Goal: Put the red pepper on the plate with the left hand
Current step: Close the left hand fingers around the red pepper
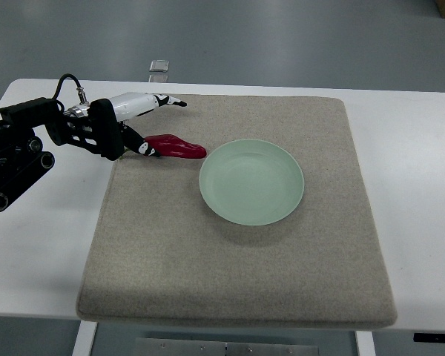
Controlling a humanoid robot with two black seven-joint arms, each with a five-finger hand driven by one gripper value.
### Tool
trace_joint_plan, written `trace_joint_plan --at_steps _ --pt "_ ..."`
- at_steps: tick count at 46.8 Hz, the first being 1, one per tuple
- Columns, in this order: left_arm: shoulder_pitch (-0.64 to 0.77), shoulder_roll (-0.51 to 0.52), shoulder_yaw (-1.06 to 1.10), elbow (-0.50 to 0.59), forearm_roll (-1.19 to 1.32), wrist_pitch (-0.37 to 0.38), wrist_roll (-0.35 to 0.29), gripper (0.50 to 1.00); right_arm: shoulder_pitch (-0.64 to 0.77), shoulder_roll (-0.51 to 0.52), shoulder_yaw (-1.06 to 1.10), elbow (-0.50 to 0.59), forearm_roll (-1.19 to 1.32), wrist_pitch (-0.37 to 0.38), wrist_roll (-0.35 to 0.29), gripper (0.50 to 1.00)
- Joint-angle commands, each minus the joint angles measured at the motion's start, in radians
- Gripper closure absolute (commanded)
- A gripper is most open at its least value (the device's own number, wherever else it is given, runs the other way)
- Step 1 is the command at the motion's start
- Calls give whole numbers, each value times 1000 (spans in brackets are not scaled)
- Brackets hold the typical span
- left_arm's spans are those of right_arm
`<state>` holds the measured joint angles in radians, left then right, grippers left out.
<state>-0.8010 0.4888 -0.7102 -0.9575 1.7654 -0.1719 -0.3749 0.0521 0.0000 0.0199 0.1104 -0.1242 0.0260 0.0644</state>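
A dark red pepper point(176, 146) lies on the beige mat point(237, 267), just left of the pale green plate point(252, 182) with its right tip at the rim. My left hand point(165, 126) comes in from the left edge and sits over the mat's upper left corner. Its fingers are spread: a white finger point(144, 103) reaches out above the pepper, and a lower fingertip point(147, 150) touches the pepper's left end. The pepper rests on the mat, not lifted. Nothing lies on the plate.
The mat covers most of a white table point(415, 185). The black arm and its cable point(18, 152) stand over the table's left side. A small clear bracket point(159, 69) sits at the table's far edge.
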Motion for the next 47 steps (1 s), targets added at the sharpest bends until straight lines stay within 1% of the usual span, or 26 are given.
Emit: trace_joint_plan --at_steps 1,18,21,24,26,31,36,44,47 --pt "0 -1 0 0 12 2 1 634 0 0 0 0 0 0 0 572" --pt "0 -10 8 10 48 3 2 681 0 0 0 0 0 -1 0 572" --pt "0 -10 17 10 48 5 2 716 0 0 0 0 0 0 0 572" --pt "0 -10 21 10 48 5 1 729 0 0 0 0 0 0 0 572" --pt "0 -10 21 10 48 5 2 748 0 0 0 0 0 0 0 572" --pt "0 -15 35 11 48 8 2 761 0 0 0 0 0 0 0 572" --pt "0 -19 40 13 48 17 2 786 0 0 0 0 0 0 0 572" --pt "0 -22 44 19 48 19 2 787 0 0 0 0 0 0 0 572" --pt "0 -24 44 28 48 19 2 795 0 0 0 0 0 0 0 572"
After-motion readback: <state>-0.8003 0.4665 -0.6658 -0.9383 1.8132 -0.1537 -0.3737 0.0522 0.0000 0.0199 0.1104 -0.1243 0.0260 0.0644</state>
